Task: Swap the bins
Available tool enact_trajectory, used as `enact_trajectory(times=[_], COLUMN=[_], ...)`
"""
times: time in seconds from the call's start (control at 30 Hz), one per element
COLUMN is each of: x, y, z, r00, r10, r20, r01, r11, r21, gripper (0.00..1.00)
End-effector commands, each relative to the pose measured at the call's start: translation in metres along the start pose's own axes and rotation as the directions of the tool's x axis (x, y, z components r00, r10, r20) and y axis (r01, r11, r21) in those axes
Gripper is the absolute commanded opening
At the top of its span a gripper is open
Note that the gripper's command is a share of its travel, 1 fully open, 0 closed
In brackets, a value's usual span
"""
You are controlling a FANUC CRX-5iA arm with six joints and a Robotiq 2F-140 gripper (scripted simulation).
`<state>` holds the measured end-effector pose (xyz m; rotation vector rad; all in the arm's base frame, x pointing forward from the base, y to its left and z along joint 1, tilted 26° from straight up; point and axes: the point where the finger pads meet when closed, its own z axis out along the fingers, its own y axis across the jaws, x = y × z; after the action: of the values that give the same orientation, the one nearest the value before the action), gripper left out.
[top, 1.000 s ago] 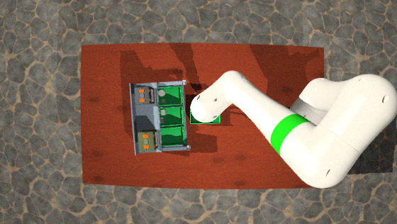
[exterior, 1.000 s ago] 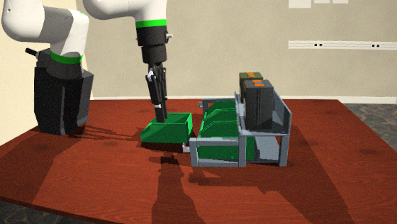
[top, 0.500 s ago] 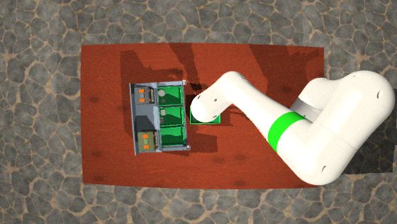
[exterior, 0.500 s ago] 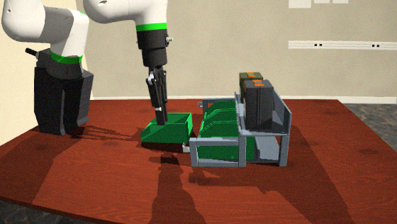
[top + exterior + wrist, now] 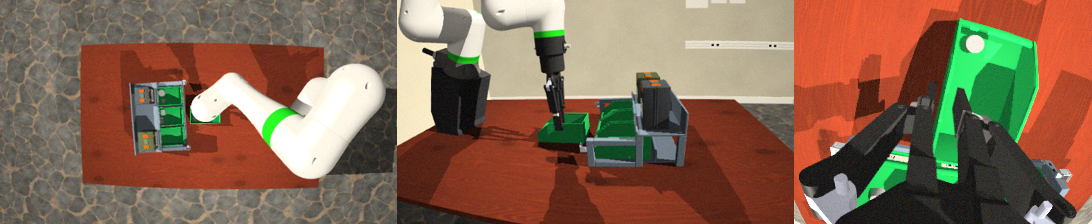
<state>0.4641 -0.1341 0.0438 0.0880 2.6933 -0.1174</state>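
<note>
The green bin w/ parts (image 5: 216,122) (image 5: 561,134) (image 5: 981,95) is upright on the desk (image 5: 230,174) (image 5: 496,170) (image 5: 824,40), just in front of the shelf (image 5: 145,113) (image 5: 639,152). Its low open front points away from the shelf, & its tall back is next to it. A white round bit (image 5: 974,44) is in the bin near the low end; dark shade hides some of the floor. The hand (image 5: 558,128) (image 5: 944,95) points down at a long side wall, 1 finger inside & 1 outside. The fingers are a bit spread, w/ a small gap around the wall, so it isn't pinched. On the shelf's low level, 3 green bins sit in a row. The end one, the empty bin (image 5: 173,136), is under the green-brown box's side. The mid. bin (image 5: 174,116) & the other end bin (image 5: 174,96) have small gray bits. Up top are a gray box (image 5: 138,95) (image 5: 657,106) & a green-brown box (image 5: 150,142) (image 5: 641,76), both w/ orange bits, well apart. The big white arm (image 5: 283,117) (image 5: 521,14) reaches over the desk.
</note>
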Motion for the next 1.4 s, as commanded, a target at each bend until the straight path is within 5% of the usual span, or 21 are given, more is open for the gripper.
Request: enact_trajectory(times=[0.0, 1.03, 1.07, 1.37], x=[-0.001, -0.001, -0.001, -0.001], y=[0.0, 0.0, 0.0, 0.0], z=[0.003, 0.013, 0.013, 0.013], r00=[1.0, 1.0, 1.0, 1.0], r10=[0.0, 0.0, 0.0, 0.0], r20=[0.001, 0.001, 0.001, 0.001], r01=[0.0, 0.0, 0.0, 0.0], r11=[1.0, 1.0, 1.0, 1.0], r21=[0.0, 0.0, 0.0, 0.0], gripper=[0.24, 0.24, 0.1, 0.1])
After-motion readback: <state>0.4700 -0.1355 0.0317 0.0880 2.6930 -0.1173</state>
